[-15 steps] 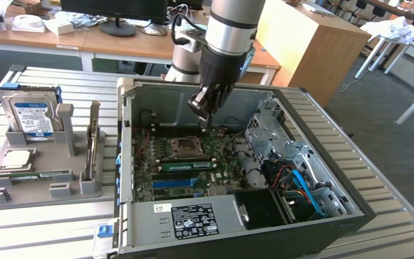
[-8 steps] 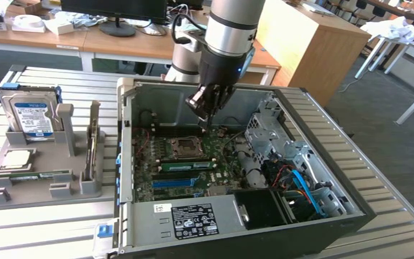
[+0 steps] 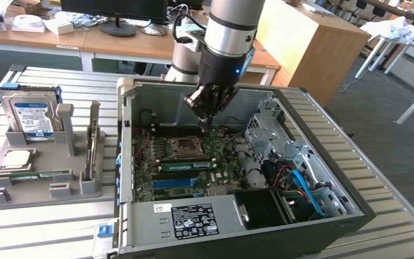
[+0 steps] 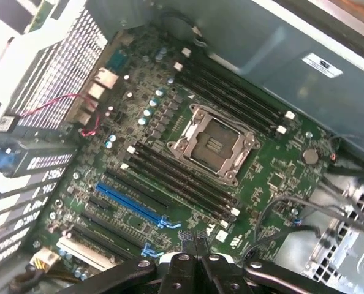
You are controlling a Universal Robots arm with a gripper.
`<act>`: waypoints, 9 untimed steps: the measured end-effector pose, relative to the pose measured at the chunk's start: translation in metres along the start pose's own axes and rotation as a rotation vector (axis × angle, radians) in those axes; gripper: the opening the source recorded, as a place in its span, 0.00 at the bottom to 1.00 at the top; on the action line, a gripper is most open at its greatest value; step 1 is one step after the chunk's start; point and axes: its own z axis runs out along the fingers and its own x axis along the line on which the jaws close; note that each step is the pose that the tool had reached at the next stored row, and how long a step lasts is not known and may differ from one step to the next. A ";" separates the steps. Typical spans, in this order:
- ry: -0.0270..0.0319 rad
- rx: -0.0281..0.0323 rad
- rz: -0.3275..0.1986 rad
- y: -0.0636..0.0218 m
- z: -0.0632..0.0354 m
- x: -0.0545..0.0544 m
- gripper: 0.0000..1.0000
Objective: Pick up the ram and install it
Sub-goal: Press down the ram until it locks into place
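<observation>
Reaching straight down into the open computer case (image 3: 315,162), the arm hangs above the motherboard (image 4: 188,159). The end effector (image 3: 204,125) is closed, empty. The ram (image 3: 30,175) lies on the worktop holder.

Your robot arm (image 3: 230,32) reaches straight down from above. Its wrist points at the floor. Your gripper (image 3: 205,123) hangs low, with its dark fingers (image 4: 193,245) pressed tight together, holding nothing.

office-like lab: desks (image 3: 121,46), monitor (image 3: 114,9)
</observation>
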 end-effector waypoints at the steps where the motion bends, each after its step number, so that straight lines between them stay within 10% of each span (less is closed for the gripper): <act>1: 0.0000 0.0004 0.014 0.0000 0.0002 0.000 0.10; 9: -0.0003 0.0034 0.123 0.0003 0.0018 0.001 0.10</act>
